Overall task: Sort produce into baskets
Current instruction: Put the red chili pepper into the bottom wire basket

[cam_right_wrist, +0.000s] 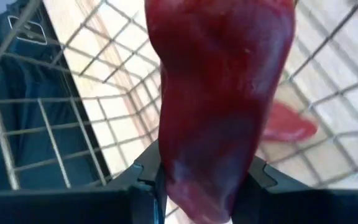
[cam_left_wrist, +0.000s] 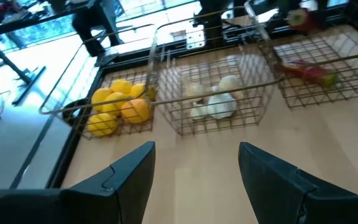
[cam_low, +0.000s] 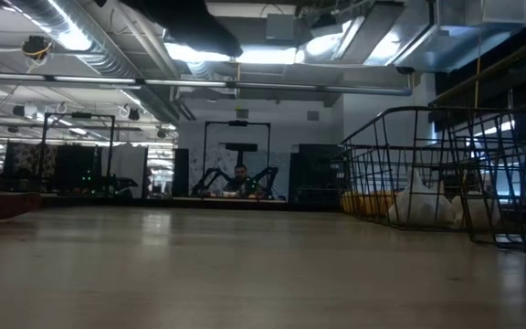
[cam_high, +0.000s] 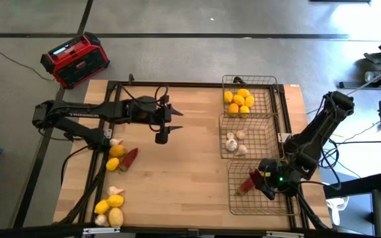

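Observation:
Three wire baskets stand in a row along the table's right side. The far basket (cam_high: 264, 84) holds lemons (cam_high: 239, 100), the middle basket (cam_high: 267, 132) holds garlic bulbs (cam_high: 235, 143), and the near basket (cam_high: 256, 205) holds a chili (cam_right_wrist: 288, 122). My right gripper (cam_high: 266, 185) is over the near basket, shut on a dark red chili (cam_right_wrist: 222, 93). My left gripper (cam_high: 163, 136) hangs open above the middle of the table with nothing between its fingers. Loose lemons (cam_high: 116, 151), garlic (cam_high: 115, 141) and a chili (cam_high: 130, 158) lie at the table's left. My right gripper pinches the dark red chili between its two fingers (cam_right_wrist: 143, 180), at the chili's narrower end (cam_right_wrist: 207, 186). The fingers slant down into the near basket, and the chili runs on forward past them. Its other end is out of view.
More lemons (cam_high: 114, 202) and garlic (cam_high: 115, 191) lie near the table's front left corner. A red-and-black radio (cam_high: 75, 59) stands beyond the far left corner. Black frame rails (cam_high: 45, 142) run along the table's left side. Bare wood lies between the loose produce and the baskets.

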Motion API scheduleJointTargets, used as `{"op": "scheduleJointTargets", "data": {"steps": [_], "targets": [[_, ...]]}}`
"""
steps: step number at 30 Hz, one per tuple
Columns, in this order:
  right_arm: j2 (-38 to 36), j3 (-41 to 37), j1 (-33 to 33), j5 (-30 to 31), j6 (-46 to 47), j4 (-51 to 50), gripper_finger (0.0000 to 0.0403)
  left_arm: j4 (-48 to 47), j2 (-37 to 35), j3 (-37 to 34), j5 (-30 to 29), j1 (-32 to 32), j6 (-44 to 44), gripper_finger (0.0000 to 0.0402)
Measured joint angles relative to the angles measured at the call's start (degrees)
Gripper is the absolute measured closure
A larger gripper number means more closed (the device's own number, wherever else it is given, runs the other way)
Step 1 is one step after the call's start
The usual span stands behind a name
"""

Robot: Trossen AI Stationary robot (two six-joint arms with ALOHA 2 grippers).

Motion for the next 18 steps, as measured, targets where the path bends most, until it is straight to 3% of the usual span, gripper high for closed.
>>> {"op": "scheduleJointTargets", "data": {"steps": [10, 18], "targets": [[0.02, -0.11, -0.04, -2.03, 2.12, 0.25, 0.0292, 0.00, 0.00, 0.00, -0.02, 2.90, -1.68, 0.0175], [0.02, -0.11, -0.08, -3.10, 9.12, -1.59, 0.0292, 0.00, 0.00, 0.00, 0.01, 2.86, -1.68, 0.0175]]}}
